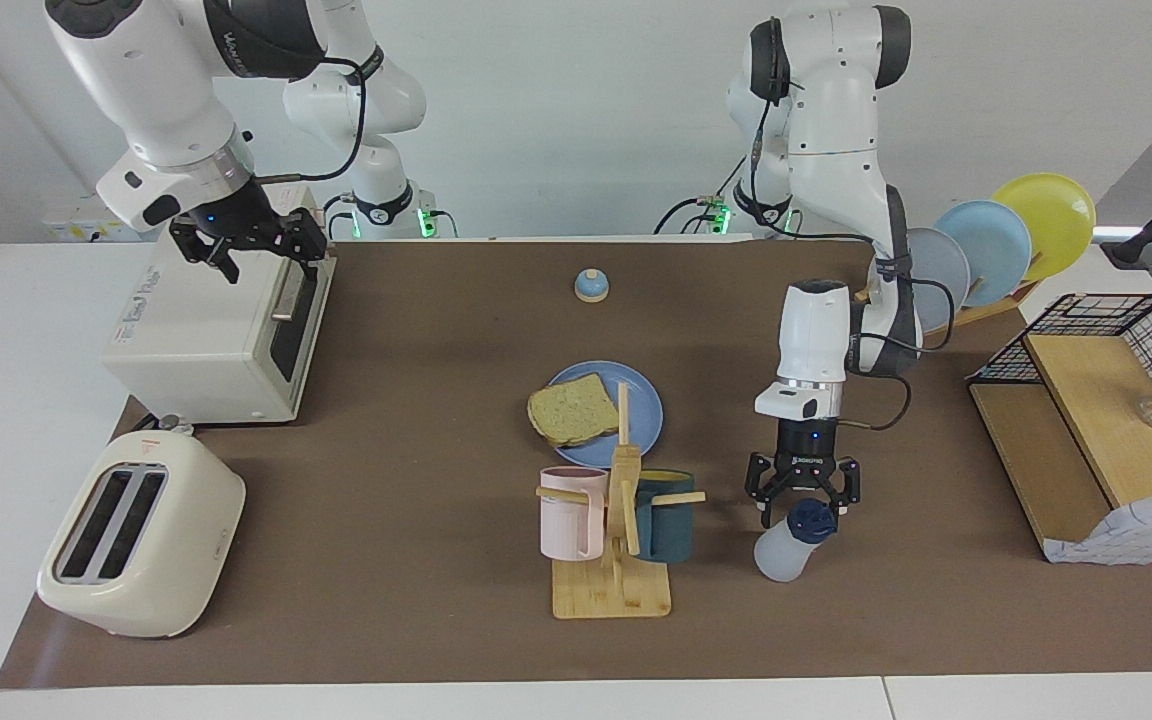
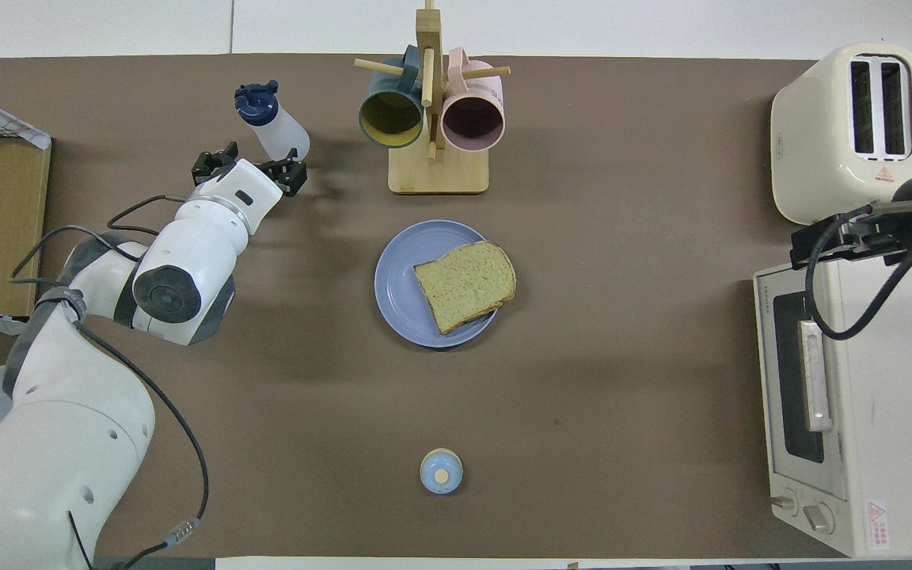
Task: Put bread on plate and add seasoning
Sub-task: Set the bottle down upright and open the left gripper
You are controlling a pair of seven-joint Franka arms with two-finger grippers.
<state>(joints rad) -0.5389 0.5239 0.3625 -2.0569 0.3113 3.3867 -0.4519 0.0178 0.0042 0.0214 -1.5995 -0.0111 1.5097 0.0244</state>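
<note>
The bread (image 1: 572, 410) (image 2: 465, 285) lies on the blue plate (image 1: 642, 398) (image 2: 397, 283) at the middle of the mat, overhanging the rim toward the right arm's end. The seasoning (image 1: 786, 548) (image 2: 272, 125), a translucent bottle with a navy cap, stands free on the mat beside the mug rack, toward the left arm's end. My left gripper (image 1: 804, 498) (image 2: 247, 166) hangs open low beside the bottle, fingers spread to either side and not gripping it. My right gripper (image 1: 254, 248) (image 2: 842, 242) waits open over the toaster oven, holding nothing.
A wooden mug rack (image 1: 612, 590) (image 2: 438, 170) with a pink and a teal mug stands beside the bottle. A blue-domed bell (image 1: 591, 286) sits nearer the robots. Toaster oven (image 1: 206, 340) and toaster (image 1: 141, 535) occupy the right arm's end; a plate rack (image 1: 996, 245) and wire shelf (image 1: 1096, 420) occupy the left arm's end.
</note>
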